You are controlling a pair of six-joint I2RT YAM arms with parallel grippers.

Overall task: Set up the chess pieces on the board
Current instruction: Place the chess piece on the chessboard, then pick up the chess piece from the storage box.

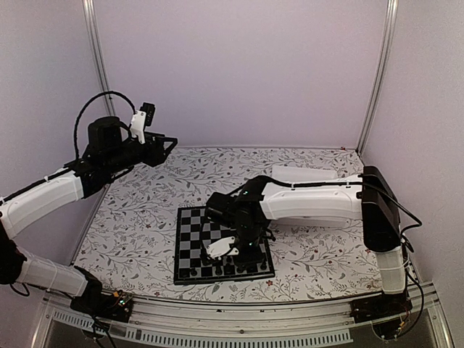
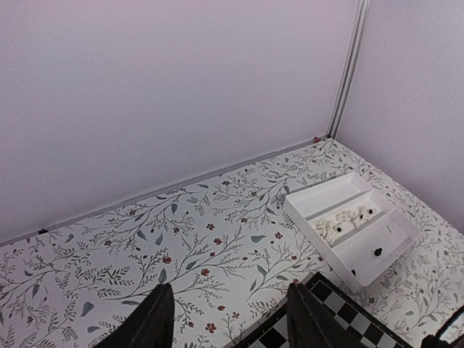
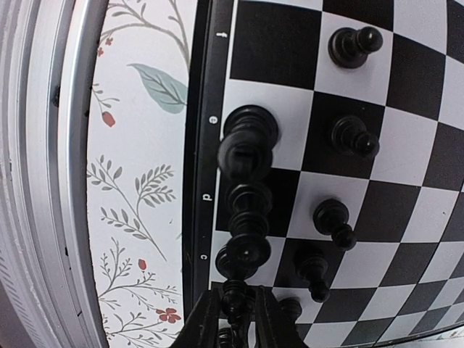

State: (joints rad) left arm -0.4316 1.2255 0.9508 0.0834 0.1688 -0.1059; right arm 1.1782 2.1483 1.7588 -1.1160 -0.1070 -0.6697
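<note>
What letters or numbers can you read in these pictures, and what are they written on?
"f": on the thin black border of the flat black-and-grey checked chessboard, in the right wrist view.
"e": same border, next along.
"d": same border.
"c": same border.
No other text can be read. The white shallow plastic tray and the floral table cover show none.

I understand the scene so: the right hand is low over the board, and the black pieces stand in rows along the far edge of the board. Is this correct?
Not fully. The right hand is low over the board, but the black pieces stand in rows along its near edge, the side toward the arm bases. The top external view shows this.
</note>
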